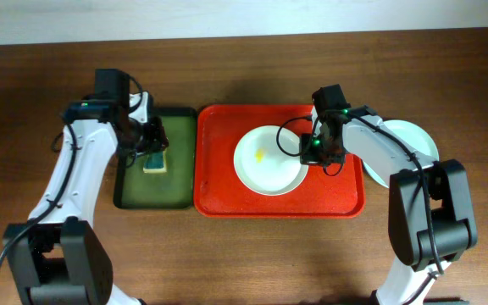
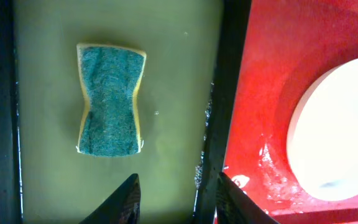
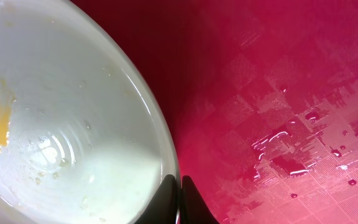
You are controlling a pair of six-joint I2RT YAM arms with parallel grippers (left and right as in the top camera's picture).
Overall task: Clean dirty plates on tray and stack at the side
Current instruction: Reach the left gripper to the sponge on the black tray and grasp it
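Part done — a pale plate [image 1: 413,140] sits on the table [image 1: 244,254] right of the red tray [image 1: 227,199]; the white plate [image 1: 265,169], yellow smear [image 1: 259,155] unwiped, lies in the tray, right gripper [image 3: 178,186] pinched shut on its rim, left gripper [image 2: 176,190] part-open and empty over the sponge [image 2: 110,99].

side plate [image 1: 412,135] half behind right arm [image 1: 378,151], white plate [image 3: 73,124] cropped in wrist views

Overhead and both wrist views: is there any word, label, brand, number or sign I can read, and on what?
None: no text or marking shows on the red tray, the white plate, the second plate beside it, the green tray or the sponge.
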